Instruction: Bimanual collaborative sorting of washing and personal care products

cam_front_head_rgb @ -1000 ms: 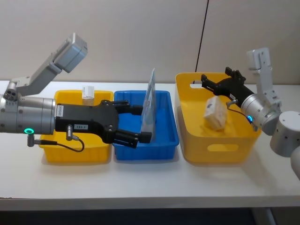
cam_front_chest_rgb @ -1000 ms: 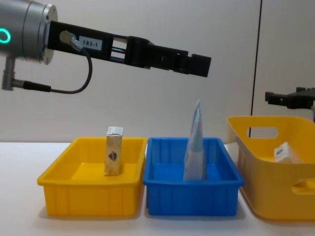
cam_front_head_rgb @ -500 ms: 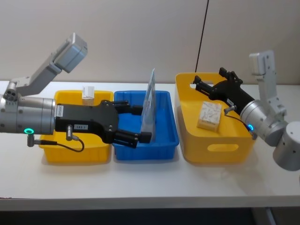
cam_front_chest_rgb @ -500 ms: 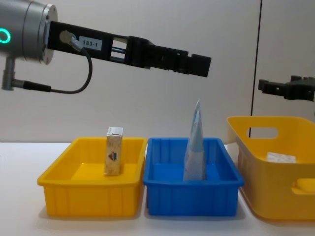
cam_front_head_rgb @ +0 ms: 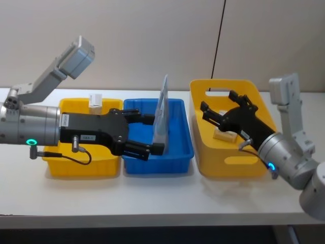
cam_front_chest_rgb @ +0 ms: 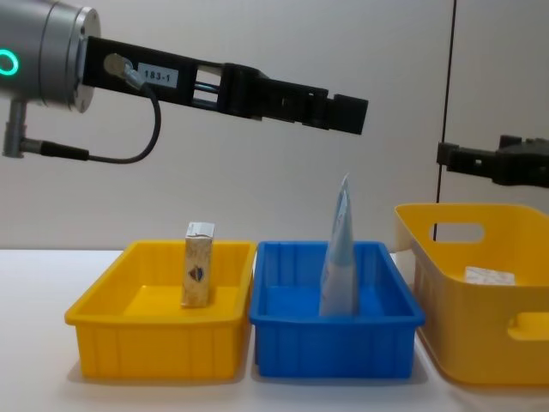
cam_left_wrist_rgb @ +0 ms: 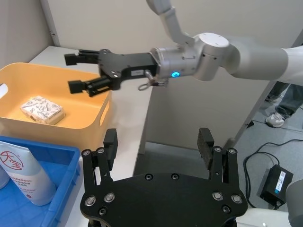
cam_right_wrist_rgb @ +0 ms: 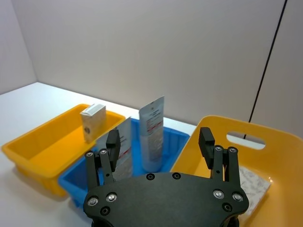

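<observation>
the left gripper (cam_front_head_rgb: pixel 154 134) is wide open and holds nothing; in the left wrist view its two fingers (cam_left_wrist_rgb: pixel 110 142) stand far apart with only air between them. it hangs over the blue bin (cam_front_head_rgb: pixel 177 157). in the head view its fingers seem to stand on both sides of the pale blue tapered pouch (cam_front_head_rgb: pixel 162 109), but the chest view shows the gripper higher than the tip of the pouch and not touching it. the left arm reaches about level from the left side, passing over the low yellow bin (cam_front_head_rgb: pixel 66 165).

the right gripper (cam_front_head_rgb: pixel 217 105) is also open and empty. it hovers above the tall yellow bin (cam_front_head_rgb: pixel 238 165), over its rim, and touches nothing. the right arm comes in from the right and points toward the left.

the cream carton with dark blue emblem (cam_front_chest_rgb: pixel 198 275) stands upright in the low yellow bin. the pouch stands upright in the blue bin, and the white pack with red circle logo (cam_left_wrist_rgb: pixel 23 172) is in the same bin. the white carton with grey leaf print (cam_left_wrist_rgb: pixel 41 109) lies flat on the bottom of the tall yellow bin, below the right gripper.
</observation>
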`<action>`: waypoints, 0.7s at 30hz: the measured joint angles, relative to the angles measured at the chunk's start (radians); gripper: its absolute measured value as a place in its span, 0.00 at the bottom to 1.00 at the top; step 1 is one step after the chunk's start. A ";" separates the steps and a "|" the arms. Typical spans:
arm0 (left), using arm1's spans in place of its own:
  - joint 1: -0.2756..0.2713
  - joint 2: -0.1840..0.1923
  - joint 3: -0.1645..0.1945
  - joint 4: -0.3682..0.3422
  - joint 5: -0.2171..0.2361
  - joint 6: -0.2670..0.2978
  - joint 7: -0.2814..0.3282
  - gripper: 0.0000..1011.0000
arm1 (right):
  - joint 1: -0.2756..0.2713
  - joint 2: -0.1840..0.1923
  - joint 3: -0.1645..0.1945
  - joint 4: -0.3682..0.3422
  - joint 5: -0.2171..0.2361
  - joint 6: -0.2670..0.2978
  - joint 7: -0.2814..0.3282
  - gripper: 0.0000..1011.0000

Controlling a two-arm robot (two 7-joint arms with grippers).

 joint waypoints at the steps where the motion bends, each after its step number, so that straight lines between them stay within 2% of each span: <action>1: 0.000 0.000 0.000 0.000 0.000 0.000 0.000 0.99 | -0.011 0.001 0.000 -0.015 -0.003 0.004 -0.005 0.99; 10: 0.000 0.000 0.000 0.000 0.000 0.000 0.000 0.99 | -0.076 -0.011 -0.016 -0.094 -0.049 0.034 -0.071 0.99; 21: 0.000 0.000 0.000 0.000 0.000 0.000 0.000 0.99 | -0.074 -0.057 -0.054 -0.077 -0.118 0.036 -0.122 0.99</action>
